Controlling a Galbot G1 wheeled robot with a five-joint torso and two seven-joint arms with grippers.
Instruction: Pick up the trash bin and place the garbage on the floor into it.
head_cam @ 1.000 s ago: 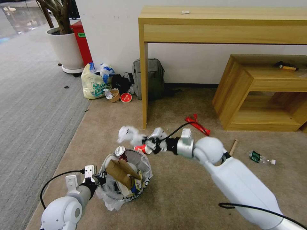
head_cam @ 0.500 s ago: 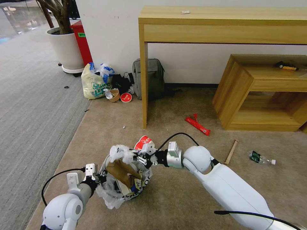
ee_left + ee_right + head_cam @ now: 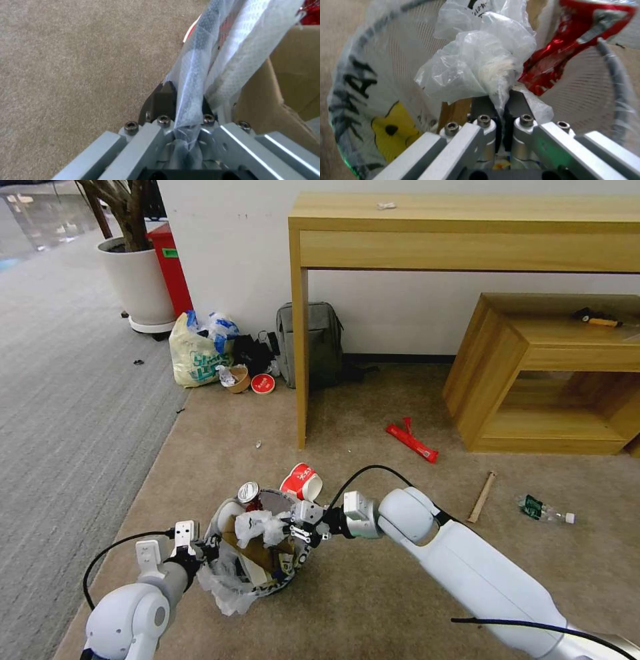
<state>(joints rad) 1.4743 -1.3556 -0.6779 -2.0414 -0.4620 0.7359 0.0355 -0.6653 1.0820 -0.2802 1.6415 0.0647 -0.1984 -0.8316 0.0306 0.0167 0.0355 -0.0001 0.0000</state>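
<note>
The black trash bin (image 3: pixel 293 561) with its printed white bag (image 3: pixel 213 50) stands low in front of me, holding cardboard (image 3: pixel 257 553) and a crushed red can (image 3: pixel 249 492). My left gripper (image 3: pixel 200 550) (image 3: pixel 183 95) is shut on the bin's rim and bag. My right gripper (image 3: pixel 293 528) (image 3: pixel 498 100) is shut on a crumpled clear plastic wrapper (image 3: pixel 260 523) (image 3: pixel 476 62), held inside the bin's mouth beside the can (image 3: pixel 573 37). Garbage lies on the beige floor (image 3: pixel 373 587): a red cup (image 3: pixel 301 481), a red wrapper (image 3: pixel 412 441), a wooden stick (image 3: pixel 483 496) and a small bottle (image 3: pixel 543 509).
A wooden desk leg (image 3: pixel 300 353) stands just beyond the bin, with a low wooden shelf (image 3: pixel 533 373) to the right. By the wall are a grey backpack (image 3: pixel 310 343), a yellowish shopping bag (image 3: pixel 193 355), a brown bowl (image 3: pixel 238 378) and a red lid (image 3: pixel 263 383).
My right gripper has carried the plastic wrapper from above the floor beyond the bin back and down into the bin's mouth. The left gripper has kept its hold on the bin.
</note>
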